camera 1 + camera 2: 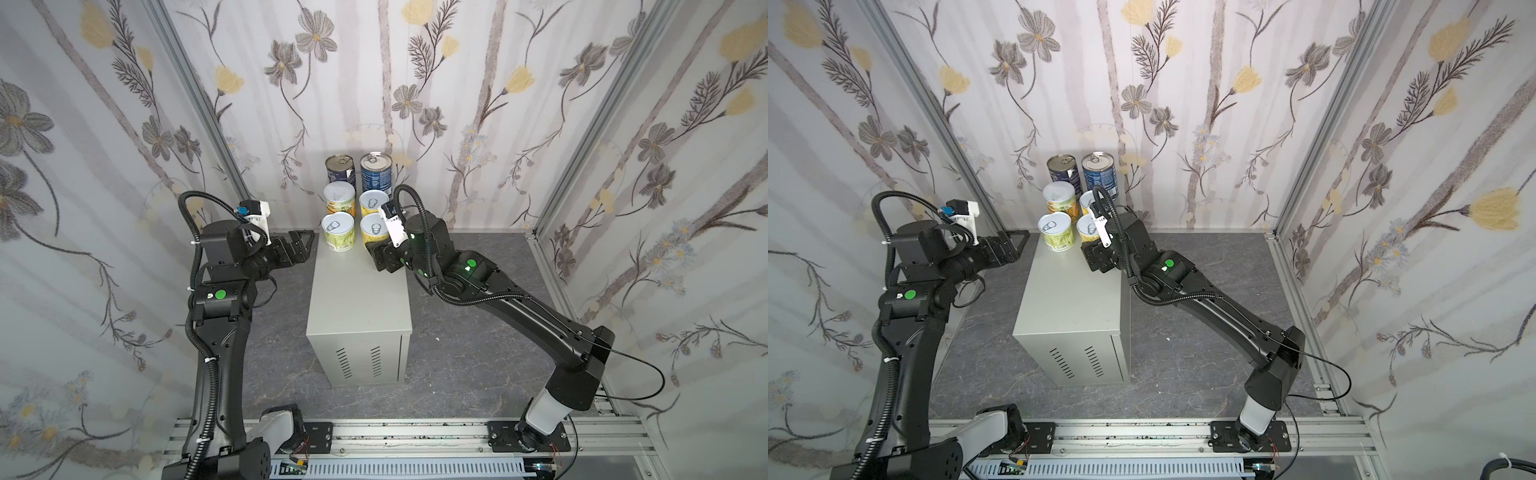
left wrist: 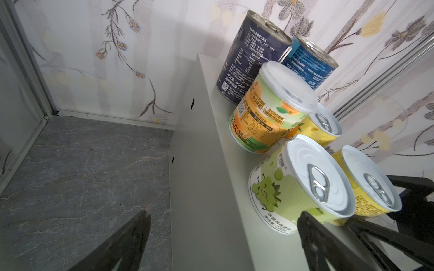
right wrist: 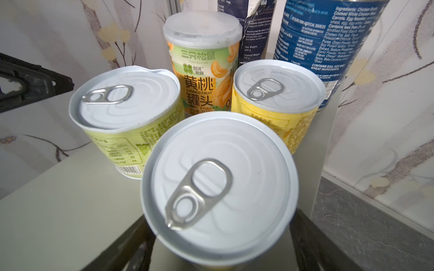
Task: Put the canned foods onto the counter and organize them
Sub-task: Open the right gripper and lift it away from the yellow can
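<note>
Six cans (image 1: 339, 200) in pairs at bench (image 1: 357, 299) far end. Left fingers (image 2: 328, 248) apart, empty. Right fingers (image 3: 314, 244) straddle near-right yellow can (image 3: 218, 183); grip unclear.

Light-grey counter (image 1: 357, 291), dark marbled floor (image 1: 478, 353).

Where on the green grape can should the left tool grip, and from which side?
Probably the label wall of the green grape can at mid-height, coming in level from the free left edge of the cabinet, near the open left tool. It stands upright; the peach can behind and the near yellow can on its right crowd those sides.
</note>
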Robot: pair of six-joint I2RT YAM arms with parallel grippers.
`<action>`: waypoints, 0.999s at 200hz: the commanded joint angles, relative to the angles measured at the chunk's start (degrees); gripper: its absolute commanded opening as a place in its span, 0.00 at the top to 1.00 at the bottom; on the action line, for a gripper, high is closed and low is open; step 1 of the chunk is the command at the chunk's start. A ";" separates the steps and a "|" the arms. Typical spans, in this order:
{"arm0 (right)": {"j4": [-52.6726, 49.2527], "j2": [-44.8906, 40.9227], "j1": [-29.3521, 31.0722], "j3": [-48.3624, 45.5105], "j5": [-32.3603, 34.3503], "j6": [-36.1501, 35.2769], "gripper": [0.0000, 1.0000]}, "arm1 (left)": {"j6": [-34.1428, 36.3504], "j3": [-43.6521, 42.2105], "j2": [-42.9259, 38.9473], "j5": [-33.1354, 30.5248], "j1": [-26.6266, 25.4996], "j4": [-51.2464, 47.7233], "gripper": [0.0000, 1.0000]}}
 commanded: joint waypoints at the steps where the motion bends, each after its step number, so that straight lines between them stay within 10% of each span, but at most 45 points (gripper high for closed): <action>1: 1.79 -2.69 -0.06 -1.11 -0.09 -0.03 0.03 | -0.16 -0.03 -0.11 0.48 0.02 2.26 0.00; 200: 6.81 -6.39 -9.25 -6.79 -4.65 3.39 0.00 | -0.07 -0.76 -0.88 0.55 0.06 2.55 0.00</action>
